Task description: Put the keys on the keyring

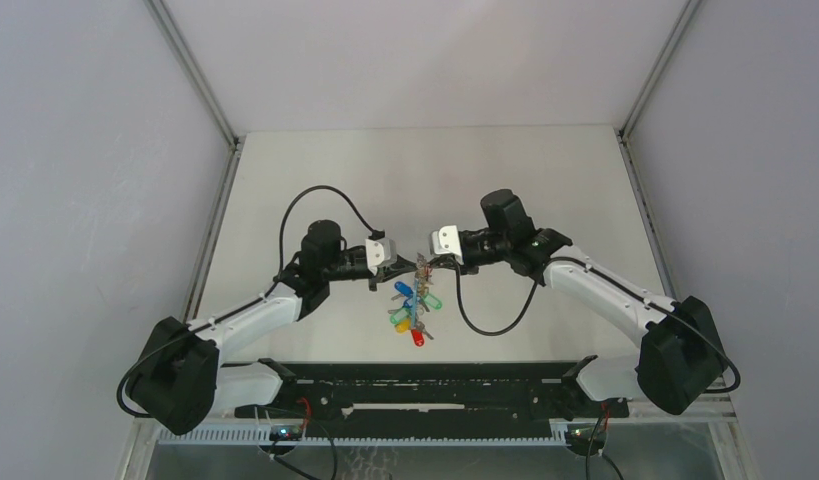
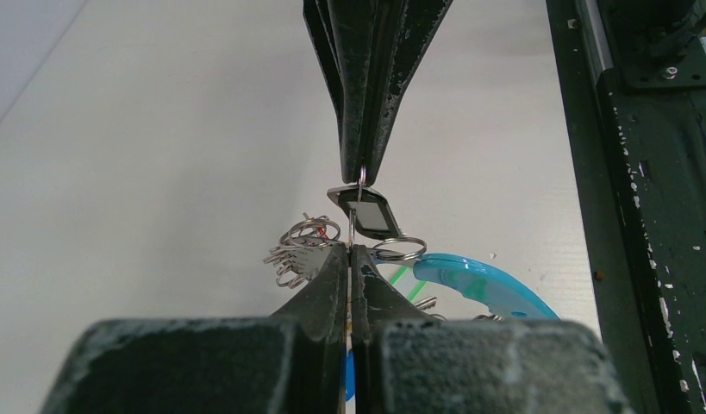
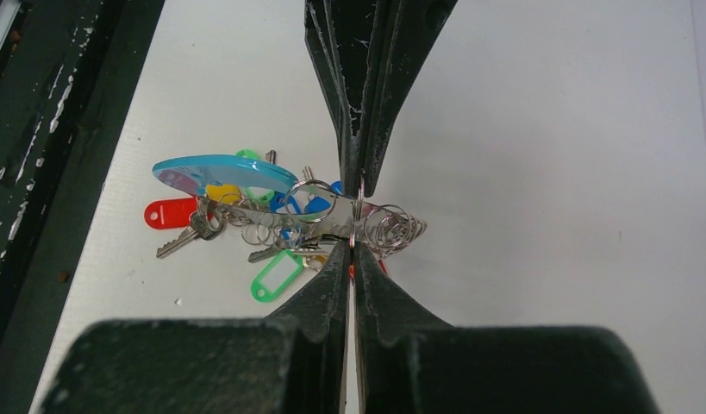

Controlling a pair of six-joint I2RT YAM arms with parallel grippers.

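The keys (image 3: 178,245) are bright bare metal with glossy plastic tags (image 3: 276,278); the small ring (image 3: 358,211) is shiny wire. The keyring (image 3: 220,166) has a smooth, glossy turquoise plastic part. The right gripper (image 3: 353,248) is matt black, scuffed with pale specks. The table (image 3: 547,172) is matt white.

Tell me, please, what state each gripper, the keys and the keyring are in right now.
left gripper, shut, pinching a thin wire ring.
right gripper, shut, tip to tip with the left, on the same wire ring.
keys, bunched together, hanging in the air under the grippers.
keyring, tilted among the keys; open or closed, cannot tell.
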